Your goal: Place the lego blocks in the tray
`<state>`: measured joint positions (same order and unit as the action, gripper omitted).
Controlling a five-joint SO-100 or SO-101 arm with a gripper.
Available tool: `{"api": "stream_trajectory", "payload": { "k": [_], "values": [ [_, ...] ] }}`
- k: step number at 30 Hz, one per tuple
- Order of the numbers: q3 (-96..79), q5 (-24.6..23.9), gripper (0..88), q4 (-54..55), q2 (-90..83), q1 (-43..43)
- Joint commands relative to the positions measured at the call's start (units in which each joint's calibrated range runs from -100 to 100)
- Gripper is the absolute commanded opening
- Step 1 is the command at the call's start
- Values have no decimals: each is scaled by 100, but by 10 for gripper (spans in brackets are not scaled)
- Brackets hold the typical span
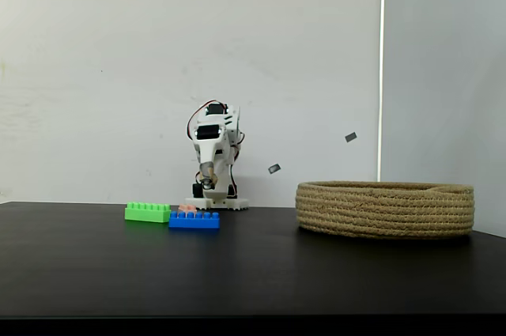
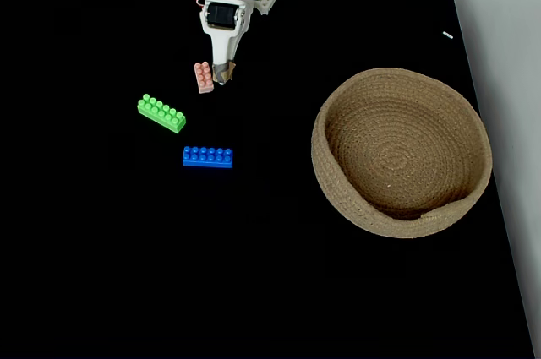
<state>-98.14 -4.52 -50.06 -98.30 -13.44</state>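
blue studded brick (image 2: 207, 157), green (image 2: 161, 113) and pink (image 2: 203, 78) behind; pincer (image 2: 224, 76) gap unclear.

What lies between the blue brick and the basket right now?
Nothing: in the fixed view from above, bare black table separates the blue brick from the basket.

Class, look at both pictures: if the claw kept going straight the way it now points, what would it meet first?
Probably the bare black table just beyond the claw. The pink brick lies beside that line, though depth is unclear.
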Motion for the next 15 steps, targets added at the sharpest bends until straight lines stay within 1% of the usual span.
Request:
{"api": "stream_trajectory", "payload": {
  "k": [1,15],
  "values": [
    [-94,147,2,129,-49,82],
    [-94,171,2,129,-49,99]
  ]
}}
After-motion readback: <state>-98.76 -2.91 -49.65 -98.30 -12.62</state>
